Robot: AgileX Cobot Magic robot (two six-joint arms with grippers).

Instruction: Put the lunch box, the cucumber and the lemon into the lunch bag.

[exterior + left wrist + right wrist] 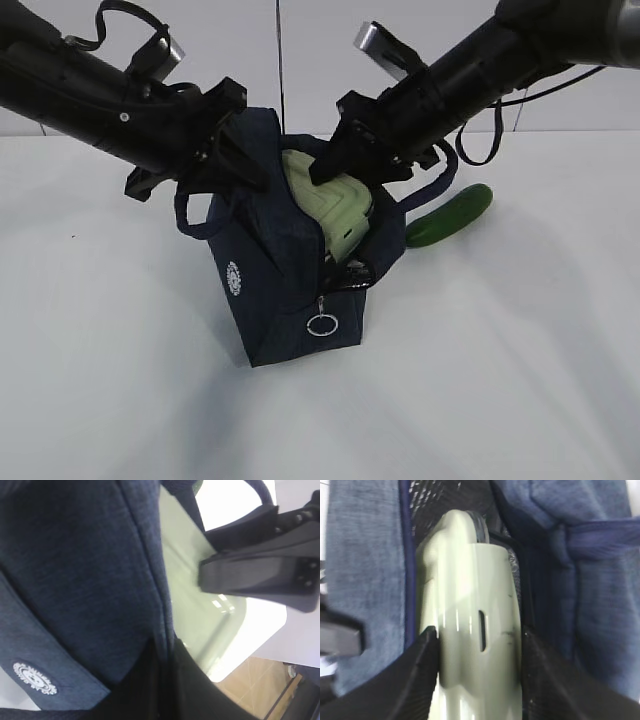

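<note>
Currently we note the right end effector (pixel 335 165) grasping the sage-green-lidded glass lunch box (pixel 335 205), half inside the open navy fabric lunch bag (pixel 275 290). Left end effector (pixel 240 165) clenched on the bag's rim. Dark green cucumber (pixel 450 215) lies on the white surface (pixel 520 350) just beside the bag.

White table (pixel 120 400), plain white wall (pixel 250 60) behind; wooden floor (pixel 250 685).

lunch box (pixel 330 195) filling lunch bag (pixel 285 290) mouth, table (pixel 520 360) around open
</note>
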